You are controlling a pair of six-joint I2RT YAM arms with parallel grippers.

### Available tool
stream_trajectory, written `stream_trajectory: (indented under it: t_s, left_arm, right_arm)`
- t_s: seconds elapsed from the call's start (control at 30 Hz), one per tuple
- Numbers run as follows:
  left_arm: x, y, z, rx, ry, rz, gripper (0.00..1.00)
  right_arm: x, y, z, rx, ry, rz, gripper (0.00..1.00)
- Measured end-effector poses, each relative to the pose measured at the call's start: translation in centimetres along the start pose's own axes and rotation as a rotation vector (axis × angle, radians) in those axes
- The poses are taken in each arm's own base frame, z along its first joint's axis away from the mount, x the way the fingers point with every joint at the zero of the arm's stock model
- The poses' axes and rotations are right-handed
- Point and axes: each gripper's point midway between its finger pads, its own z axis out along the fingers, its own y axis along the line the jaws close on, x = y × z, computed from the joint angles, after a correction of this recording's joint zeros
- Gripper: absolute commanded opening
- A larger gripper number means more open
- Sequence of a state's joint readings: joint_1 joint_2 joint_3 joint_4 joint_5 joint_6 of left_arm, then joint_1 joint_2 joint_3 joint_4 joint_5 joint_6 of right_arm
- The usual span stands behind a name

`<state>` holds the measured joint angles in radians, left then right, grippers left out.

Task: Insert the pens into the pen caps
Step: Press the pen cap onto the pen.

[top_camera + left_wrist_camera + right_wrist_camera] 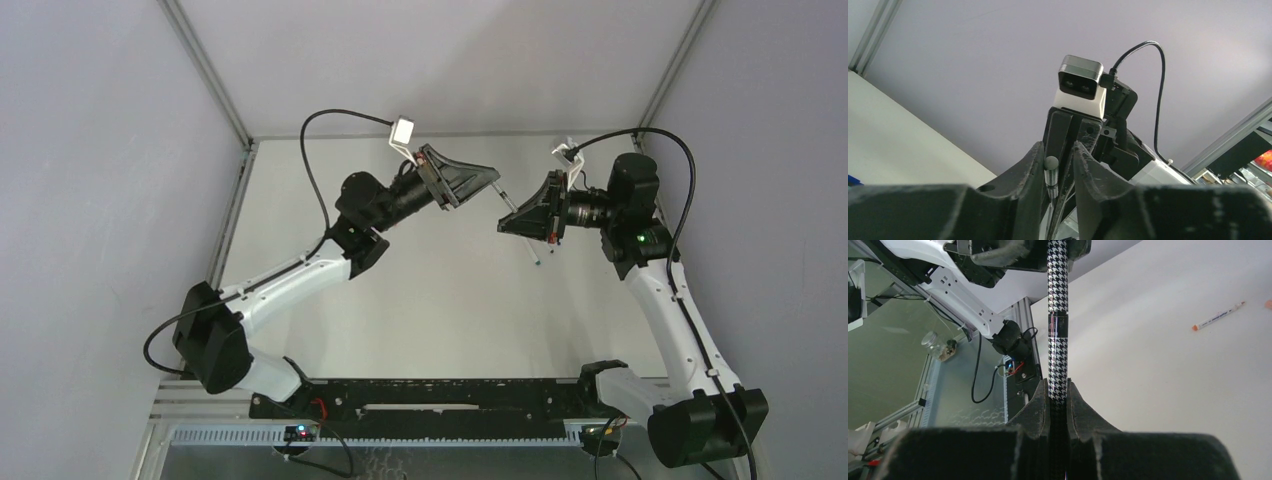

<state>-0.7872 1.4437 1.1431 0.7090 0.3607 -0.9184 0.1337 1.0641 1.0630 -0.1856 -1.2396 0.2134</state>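
A black-and-white houndstooth pen is held up in the air between the two arms. My right gripper is shut on its lower barrel. In the top view the pen slants up from the right gripper toward the left gripper. The pen's ribbed, grey-tipped end sits between the fingers of my left gripper. It rests against one finger, with a gap to the other, so the jaws stand narrowly open. No separate pen cap shows at that end.
In the right wrist view a white pen with an orange tip lies on the white table, with a salmon-pink cap at the frame's edge. Grey walls and aluminium posts enclose the table on three sides.
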Motion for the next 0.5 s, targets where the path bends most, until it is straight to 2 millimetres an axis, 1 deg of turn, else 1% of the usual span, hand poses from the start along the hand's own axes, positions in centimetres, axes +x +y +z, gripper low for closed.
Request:
stream_trajectory:
  t_s: [0.1,0.27,0.5]
  left_arm:
    - [0.33,0.38,0.10,-0.003,0.009,-0.005,0.16]
    - [0.65,0.76,0.51,-0.001,0.024,-0.014,0.00]
    - [0.35,0.43,0.88,0.018,0.027,-0.023,0.00]
  right_arm:
    - [-0.03,0.05,0.04,-0.003,-0.001,-0.002,0.00]
    - [-0.04,-0.01,0.06,0.001,-0.002,0.006,0.00]
    - [-0.59,-0.04,0.10,0.004,-0.018,0.005,0.00]
